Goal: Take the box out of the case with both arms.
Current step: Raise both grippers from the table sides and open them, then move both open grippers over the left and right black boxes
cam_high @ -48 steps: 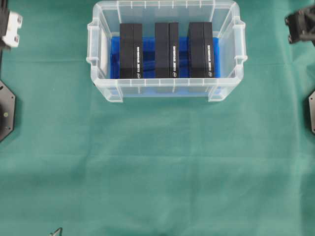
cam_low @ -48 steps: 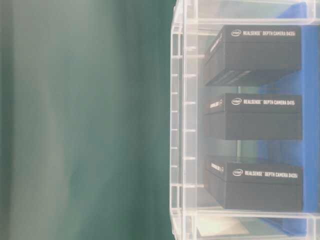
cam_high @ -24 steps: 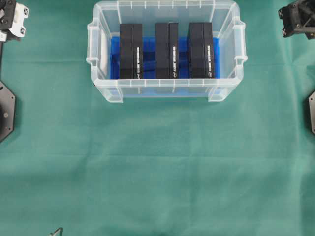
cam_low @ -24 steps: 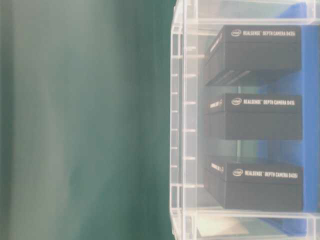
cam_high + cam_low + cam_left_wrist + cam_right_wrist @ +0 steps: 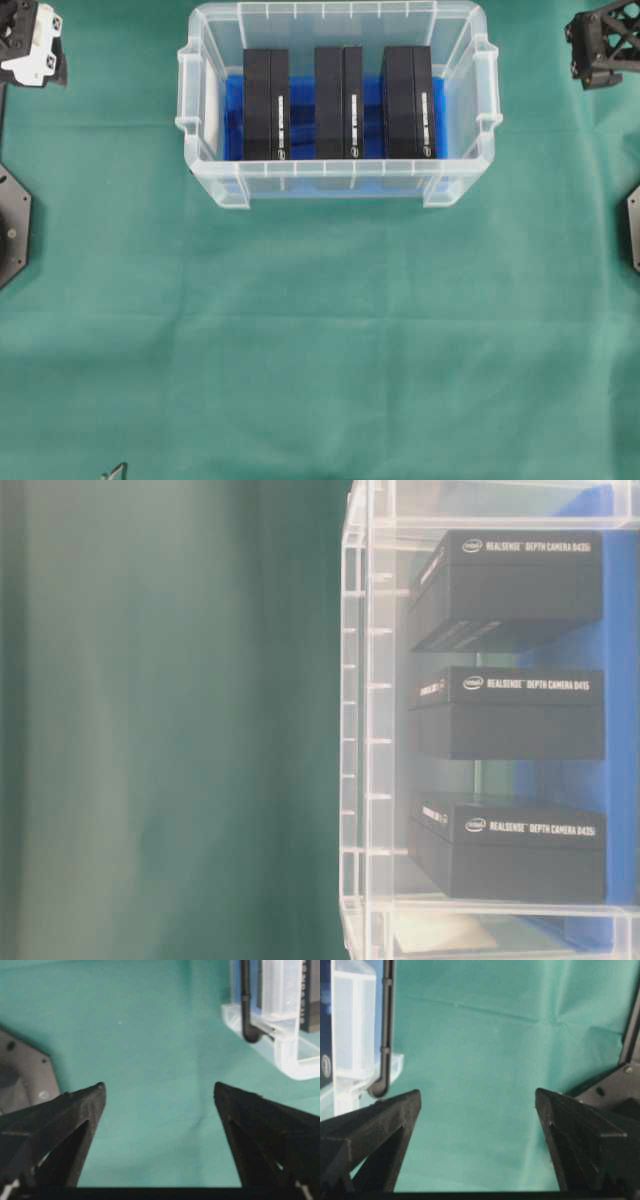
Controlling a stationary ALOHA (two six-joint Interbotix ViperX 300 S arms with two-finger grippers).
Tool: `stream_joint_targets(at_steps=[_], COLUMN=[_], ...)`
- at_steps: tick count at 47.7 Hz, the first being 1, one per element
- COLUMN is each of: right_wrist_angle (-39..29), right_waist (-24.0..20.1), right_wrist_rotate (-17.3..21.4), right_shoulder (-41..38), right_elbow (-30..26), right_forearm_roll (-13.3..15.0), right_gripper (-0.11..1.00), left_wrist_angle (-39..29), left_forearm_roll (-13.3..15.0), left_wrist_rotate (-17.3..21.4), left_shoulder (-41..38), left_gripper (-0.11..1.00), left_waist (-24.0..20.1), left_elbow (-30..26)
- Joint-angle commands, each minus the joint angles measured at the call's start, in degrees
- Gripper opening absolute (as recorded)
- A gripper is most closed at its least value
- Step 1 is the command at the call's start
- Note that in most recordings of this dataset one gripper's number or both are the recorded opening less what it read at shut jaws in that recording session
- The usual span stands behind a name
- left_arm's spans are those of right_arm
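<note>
The case (image 5: 338, 182), a clear plastic bin with a blue liner, sits at the top middle of the green cloth. Three black boxes stand side by side in it: left (image 5: 266, 105), middle (image 5: 339, 102), right (image 5: 407, 102). The table-level view shows them through the case wall (image 5: 365, 730), one (image 5: 510, 715) between the other two. My left gripper (image 5: 32, 42) hangs at the far top left, away from the case, open over bare cloth (image 5: 160, 1092). My right gripper (image 5: 603, 48) hangs at the far top right, also open and empty (image 5: 478, 1097).
Green cloth covers the whole table. Arm bases sit at the left edge (image 5: 12, 225) and the right edge (image 5: 632, 225). A corner of the case (image 5: 280, 1045) shows in the left wrist view, and its other end (image 5: 350, 1035) in the right. A small dark object (image 5: 115, 470) lies at the bottom edge.
Both grippers have gone from shut to wide open. Each has turned and shifted slightly at its top corner. The case and boxes have not moved.
</note>
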State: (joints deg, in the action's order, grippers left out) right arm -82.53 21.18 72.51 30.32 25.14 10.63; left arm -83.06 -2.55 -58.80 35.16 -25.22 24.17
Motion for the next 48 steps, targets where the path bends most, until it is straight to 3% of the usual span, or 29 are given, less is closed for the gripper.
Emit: stream_joint_targets(at_steps=[1,23,35,48], right_wrist_angle=[0.09,2.46,4.92,6.68], right_waist=[0.09,0.09,-0.97,-2.2], right_wrist_rotate=[1.23,2.02,1.58,1.14], right_shoulder=[0.26,-3.08,-11.87,-18.63], right_elbow=[-0.53,-2.9,-9.93,-16.79], right_forearm_roll=[0.18,-1.14,-1.67,-1.67], right_gripper=[0.96,0.96,0.96,0.96], left_wrist_angle=[0.44,0.18,-4.04,-5.1], left_forearm_roll=[-0.44,0.35,0.0,-0.88], left_wrist_rotate=[0.35,-1.85,-4.92,-5.71], left_shoulder=[0.79,-2.11,-10.9,-20.65], left_gripper=[0.91,0.91,0.91,0.91], left_waist=[0.53,0.62,1.67,4.57], left_elbow=[-0.44,-2.11,-9.23,-19.86])
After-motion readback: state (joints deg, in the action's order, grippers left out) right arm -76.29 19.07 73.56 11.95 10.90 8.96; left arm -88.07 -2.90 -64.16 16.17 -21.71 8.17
